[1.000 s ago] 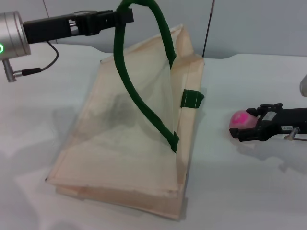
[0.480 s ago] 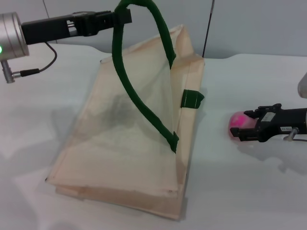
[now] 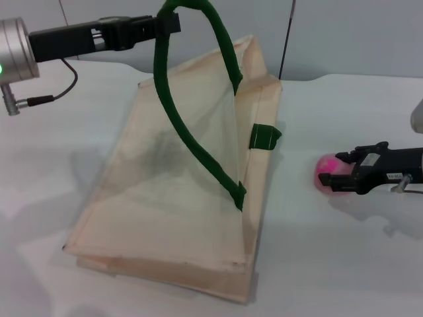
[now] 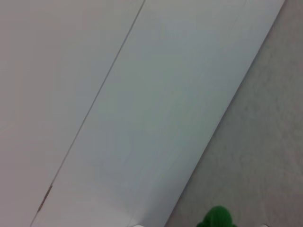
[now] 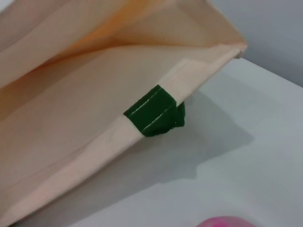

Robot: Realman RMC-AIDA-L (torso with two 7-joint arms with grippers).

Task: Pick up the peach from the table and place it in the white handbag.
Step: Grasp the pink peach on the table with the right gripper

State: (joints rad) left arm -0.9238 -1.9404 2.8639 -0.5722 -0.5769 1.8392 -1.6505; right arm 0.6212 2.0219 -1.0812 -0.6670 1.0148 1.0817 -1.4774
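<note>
While left gripper (image 3: 173, 22) lifts handle (image 3: 178, 119), right gripper (image 3: 344, 173) is closing on peach (image 3: 327, 170)

The right gripper (image 3: 342, 173) covers the near side of the peach (image 3: 326, 170); contact between the jaws and the peach cannot be confirmed. In the right wrist view, only a pink sliver of the peach (image 5: 222, 221) clears the picture edge. In the left wrist view, the green handle (image 4: 217, 219) is cut off, and the left gripper's own jaws are out of view.
</note>
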